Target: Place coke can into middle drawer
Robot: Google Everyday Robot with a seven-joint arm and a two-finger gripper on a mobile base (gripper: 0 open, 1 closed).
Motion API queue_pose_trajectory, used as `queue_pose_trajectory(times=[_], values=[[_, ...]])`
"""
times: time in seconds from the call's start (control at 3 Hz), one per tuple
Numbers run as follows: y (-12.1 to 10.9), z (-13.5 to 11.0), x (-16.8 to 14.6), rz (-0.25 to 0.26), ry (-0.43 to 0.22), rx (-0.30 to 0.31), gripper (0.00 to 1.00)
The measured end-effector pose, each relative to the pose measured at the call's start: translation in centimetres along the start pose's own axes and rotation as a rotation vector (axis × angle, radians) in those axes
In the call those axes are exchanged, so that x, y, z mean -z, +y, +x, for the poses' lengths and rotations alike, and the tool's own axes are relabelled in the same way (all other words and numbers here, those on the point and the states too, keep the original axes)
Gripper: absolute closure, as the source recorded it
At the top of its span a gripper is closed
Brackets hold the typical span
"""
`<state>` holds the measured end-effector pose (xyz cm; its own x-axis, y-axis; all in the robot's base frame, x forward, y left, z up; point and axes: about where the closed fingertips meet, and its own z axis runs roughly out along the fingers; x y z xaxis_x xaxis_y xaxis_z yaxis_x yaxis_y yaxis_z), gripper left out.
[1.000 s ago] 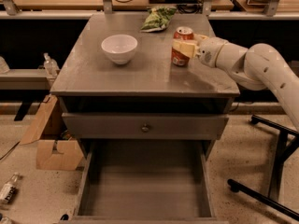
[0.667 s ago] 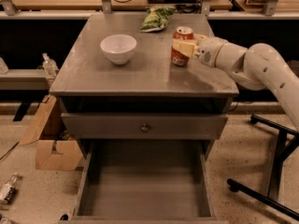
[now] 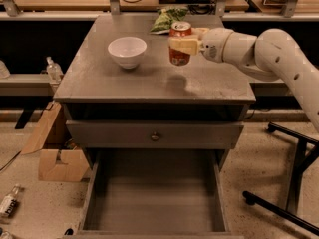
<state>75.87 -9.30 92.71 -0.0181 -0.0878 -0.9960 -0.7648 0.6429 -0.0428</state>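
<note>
Now the can (image 3: 179, 59) hangs clear of the tabletop (image 3: 99, 78), where it stood a second ago. The fingers (image 3: 185, 46) pinch it round the middle, and its shadow falls just below them. So the lift looks done and the carry remains: the drawer (image 3: 154, 203) lies open, well below the fingers. The can's white lettering cannot be read.
</note>
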Motion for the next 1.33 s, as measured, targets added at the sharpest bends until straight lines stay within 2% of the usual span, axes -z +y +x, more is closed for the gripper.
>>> queue_pose_trajectory(times=[0.33, 0.67, 1.0, 1.33], values=[[4.9, -3.7, 1.1, -0.067, 0.018, 0.054, 1.0], [10.3, -3.9, 3.4, -0.128, 0.055, 0.048, 1.0], [15.2, -1.2, 7.6, -0.132, 0.11, -0.031, 1.0], [18.1, 4.1, 11.1, -0.126, 0.176, -0.079, 1.0]])
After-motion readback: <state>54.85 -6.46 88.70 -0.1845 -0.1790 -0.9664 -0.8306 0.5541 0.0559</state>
